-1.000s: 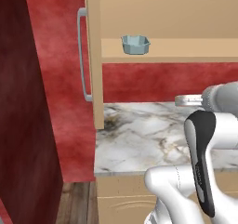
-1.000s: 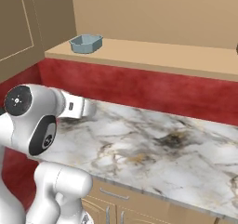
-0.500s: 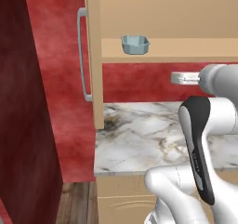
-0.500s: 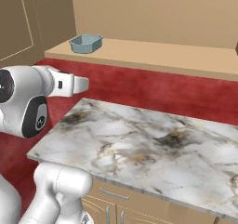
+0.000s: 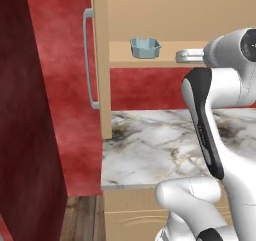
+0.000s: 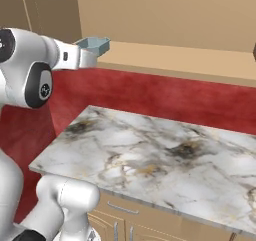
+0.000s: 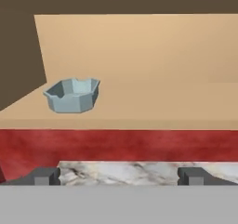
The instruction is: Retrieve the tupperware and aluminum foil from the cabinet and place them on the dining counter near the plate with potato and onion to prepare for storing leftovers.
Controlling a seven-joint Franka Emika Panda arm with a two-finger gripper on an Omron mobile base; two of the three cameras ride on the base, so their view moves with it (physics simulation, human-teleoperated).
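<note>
Gripper [image 7: 119, 175] higher, facing tupperware [image 7: 73, 95]

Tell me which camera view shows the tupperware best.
The hand view: the tupperware sits whole and unblocked on the cabinet shelf, its faceted walls and open top plain to see. The left base view shows it whole too, though less plainly. In the right base view the arm covers part of it.

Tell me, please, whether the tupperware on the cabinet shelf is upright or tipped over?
Upright. The tupperware sits flat on the cabinet shelf, open rim up, hollow showing.
</note>
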